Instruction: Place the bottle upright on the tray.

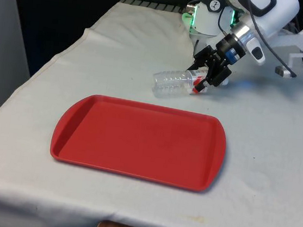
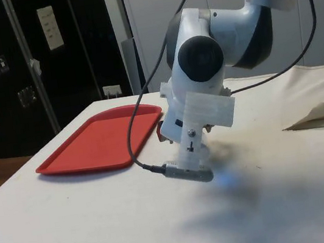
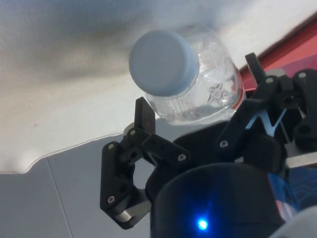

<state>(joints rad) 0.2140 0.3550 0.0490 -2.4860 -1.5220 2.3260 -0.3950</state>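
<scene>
A clear plastic bottle (image 1: 172, 83) with a red label lies on its side on the white cloth, just beyond the far edge of the red tray (image 1: 137, 139). My gripper (image 1: 206, 78) is down at the bottle's neck end. In the wrist view the pale cap (image 3: 161, 62) faces the camera. There my gripper (image 3: 197, 84) stands open, one finger on each side of the bottle's shoulder (image 3: 213, 94), with small gaps to it. In the side view the arm's body hides the bottle, and the tray (image 2: 97, 141) lies beyond.
The tray holds nothing. A fold of cloth (image 2: 321, 112) lies bunched at the table's far side in the side view. The table's edge (image 1: 47, 63) runs along the front view's left.
</scene>
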